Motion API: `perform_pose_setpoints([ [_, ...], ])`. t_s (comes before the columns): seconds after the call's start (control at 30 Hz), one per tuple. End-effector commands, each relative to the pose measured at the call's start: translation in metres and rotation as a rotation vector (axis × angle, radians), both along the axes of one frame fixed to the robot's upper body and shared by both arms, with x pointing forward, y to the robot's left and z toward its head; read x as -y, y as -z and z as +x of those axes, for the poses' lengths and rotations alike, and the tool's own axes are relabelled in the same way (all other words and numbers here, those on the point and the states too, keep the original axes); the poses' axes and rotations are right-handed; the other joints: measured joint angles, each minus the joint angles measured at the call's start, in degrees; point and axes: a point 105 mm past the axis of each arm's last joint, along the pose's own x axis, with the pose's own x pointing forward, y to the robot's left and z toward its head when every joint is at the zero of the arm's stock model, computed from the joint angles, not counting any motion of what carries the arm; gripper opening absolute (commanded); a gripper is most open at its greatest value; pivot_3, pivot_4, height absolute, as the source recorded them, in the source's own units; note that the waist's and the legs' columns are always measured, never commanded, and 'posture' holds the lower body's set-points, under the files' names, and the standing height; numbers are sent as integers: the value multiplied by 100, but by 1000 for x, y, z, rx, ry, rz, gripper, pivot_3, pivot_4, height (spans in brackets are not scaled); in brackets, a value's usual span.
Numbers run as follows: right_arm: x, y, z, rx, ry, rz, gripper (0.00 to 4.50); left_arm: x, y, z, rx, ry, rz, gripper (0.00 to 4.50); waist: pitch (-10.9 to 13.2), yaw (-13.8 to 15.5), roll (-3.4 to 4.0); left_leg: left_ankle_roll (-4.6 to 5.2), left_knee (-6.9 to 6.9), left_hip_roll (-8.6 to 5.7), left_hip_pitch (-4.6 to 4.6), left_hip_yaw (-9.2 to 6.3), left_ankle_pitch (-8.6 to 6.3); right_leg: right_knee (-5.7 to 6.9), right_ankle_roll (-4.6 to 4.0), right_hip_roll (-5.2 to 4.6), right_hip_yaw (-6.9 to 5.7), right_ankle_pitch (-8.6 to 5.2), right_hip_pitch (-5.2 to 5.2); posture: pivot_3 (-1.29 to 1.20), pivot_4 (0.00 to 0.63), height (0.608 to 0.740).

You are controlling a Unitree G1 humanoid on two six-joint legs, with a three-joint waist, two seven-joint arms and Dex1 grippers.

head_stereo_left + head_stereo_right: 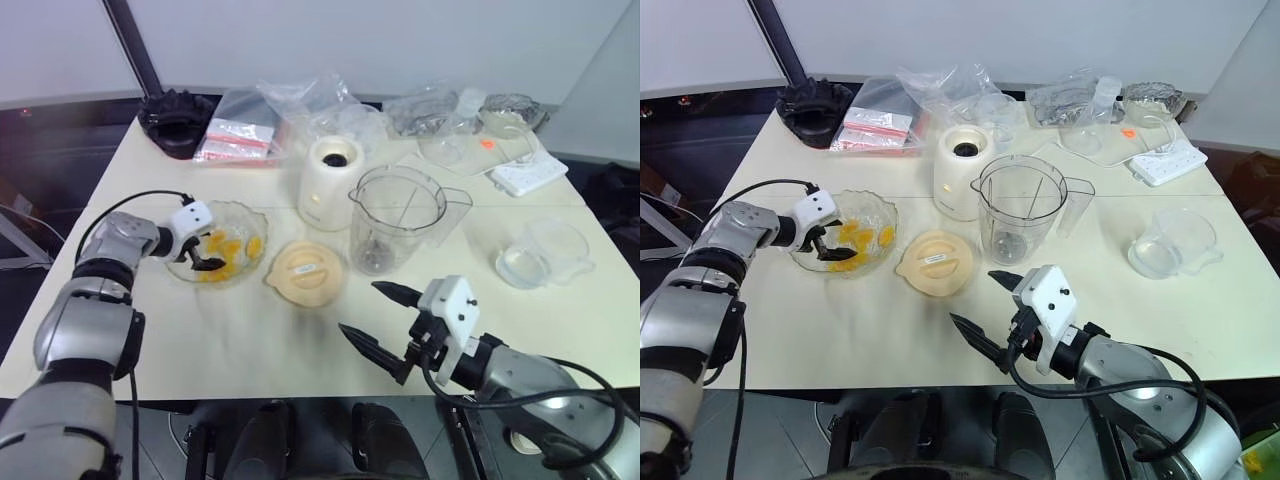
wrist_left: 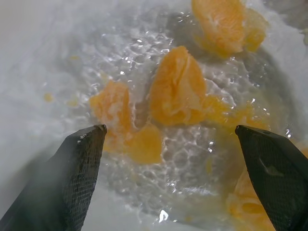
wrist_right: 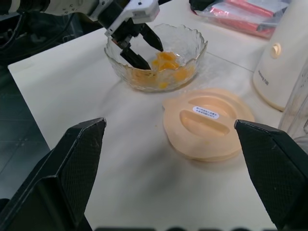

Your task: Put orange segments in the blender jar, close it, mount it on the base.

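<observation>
Where the glossy yellow-orange orange segments [image 1: 228, 250] lie heaped, a scalloped clear glass bowl [image 1: 250, 222] holds them near the left edge of the cream table [image 1: 230, 340]. Reaching into that bowl, the left gripper [image 1: 205, 256] has its two black fingers spread wide just above the segments, gripping none of them. Beside the bowl, toward the table's middle, rests a flat pale-orange round lid [image 1: 306, 270]. Behind the lid stands the cream-white rounded base [image 1: 330, 183] with its dark socket uppermost; just to its right stands the tall clear plastic blender jar [image 1: 395, 218], upright, uncovered and unmounted. A smaller squat clear cup [image 1: 541, 254] sits toward the right edge, and clear plastic bags [image 1: 300, 105] lie along the far edge. Near the front edge, the right gripper [image 1: 378, 318] hangs empty over bare table, fingers fully apart.
</observation>
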Motion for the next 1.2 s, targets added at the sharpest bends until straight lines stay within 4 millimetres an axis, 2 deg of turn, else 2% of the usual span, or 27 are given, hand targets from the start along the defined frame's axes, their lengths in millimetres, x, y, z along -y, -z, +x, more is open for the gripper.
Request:
perform_pose_setpoints([
  [0.03, -2, -10, -3, 46, -14, 11, 4484, 4, -3, 2, -1, 6, -8, 4500, 0, -5, 0, 0, 0, 0, 0, 0, 0, 0, 0, 0, 0, 0, 0, 0, 150, 740],
  [0.23, 3, -13, -5, 58, -23, -19, 4484, 2, 6, 0, -52, -40, 4, 4500, -1, -5, 0, 2, 0, 0, 6, 1, -1, 4, 0, 1, 0, 0, 3, 0, 150, 740],
  [0.4, 3, -16, -6, 67, -22, -23, 4484, -2, 12, -2, -106, -133, -58, 4500, -3, -6, -1, 7, 0, 1, 24, 1, -4, 4, 0, 1, 0, 0, 18, 0, 150, 740],
  [0.5, 2, -16, -5, 67, -22, -19, 4500, 6, 16, -2, -124, -127, -85, 3614, -5, -6, -1, 8, 0, 1, 27, 2, -5, 5, 0, 1, 1, 0, 21, 0, 150, 740],
  [0.53, 1, -16, -5, 66, -21, -18, 4500, 9, 17, -1, -123, -133, -97, 3199, -6, -1, -2, 9, 0, 1, 28, 2, -5, 5, 0, 1, 1, 0, 21, 0, 150, 740],
  [0.57, 1, -16, -5, 67, -20, -18, 4500, 11, 18, 0, -122, -141, -107, 2570, -8, 3, -1, 9, 0, 1, 28, 1, -5, 5, 0, 1, 1, 0, 22, 0, 150, 740],
  [0.6, 1, -16, -5, 67, -20, -17, 4500, 12, 19, 0, -122, -145, -111, 2254, -9, 5, -1, 9, 0, 1, 28, 1, -5, 5, 0, 1, 0, 0, 23, 0, 150, 740],
  [1.0, 1, -17, -2, 70, -1, -23, 4500, 23, 26, 0, -137, -133, -119, 2254, -14, 5, 0, 9, 1, 0, 40, 1, -6, 6, 0, 0, 1, 0, 34, 0, 150, 740],
  [1.13, 1, -16, 0, 70, 3, -24, 4500, 23, 27, -2, -153, -121, -124, 3316, -15, -2, 0, 10, 1, 0, 41, 1, -6, 7, 0, 0, 1, 0, 35, 0, 150, 740],
  [1.2, 1, -15, 0, 68, 4, -24, 4500, 22, 27, -2, -147, -123, -119, 4280, -15, -3, 0, 10, 1, 1, 43, 2, -7, 7, 0, 0, 1, 0, 34, 0, 150, 740],
])
